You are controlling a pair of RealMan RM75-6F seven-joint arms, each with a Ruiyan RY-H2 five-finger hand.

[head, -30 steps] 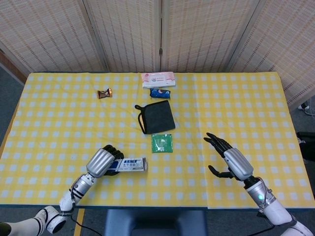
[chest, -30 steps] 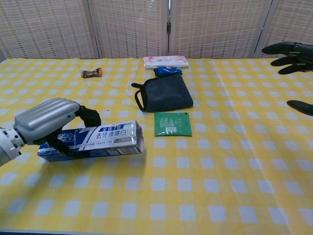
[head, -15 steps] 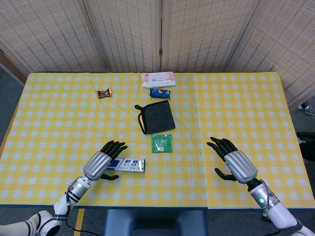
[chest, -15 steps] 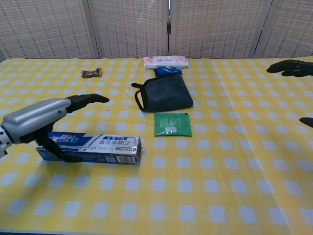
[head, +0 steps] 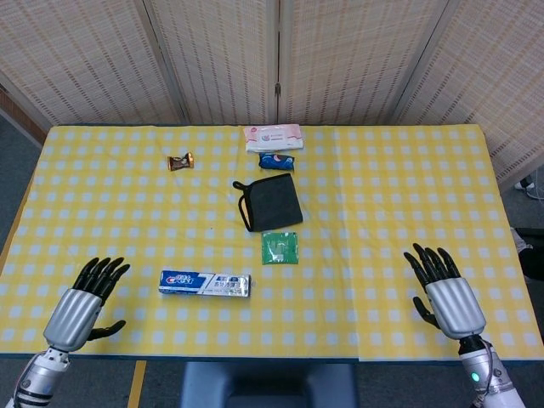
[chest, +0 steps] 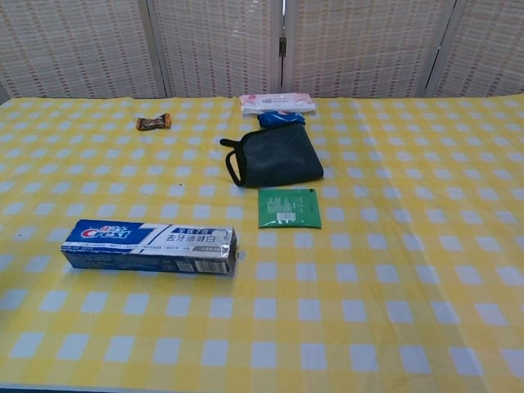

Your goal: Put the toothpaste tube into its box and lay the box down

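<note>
The box lies flat on the surface, a white cap seemingly at its open end, both hands empty, fingers spread: task looks done.

Left robot hand and right robot hand spread, empty.

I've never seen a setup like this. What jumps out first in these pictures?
Two metal-backed hands with black fingers, left hand and right hand, sit open at the near corners of a yellow checked table. Between them a blue toothpaste box lies flat near the front edge, now released.
</note>
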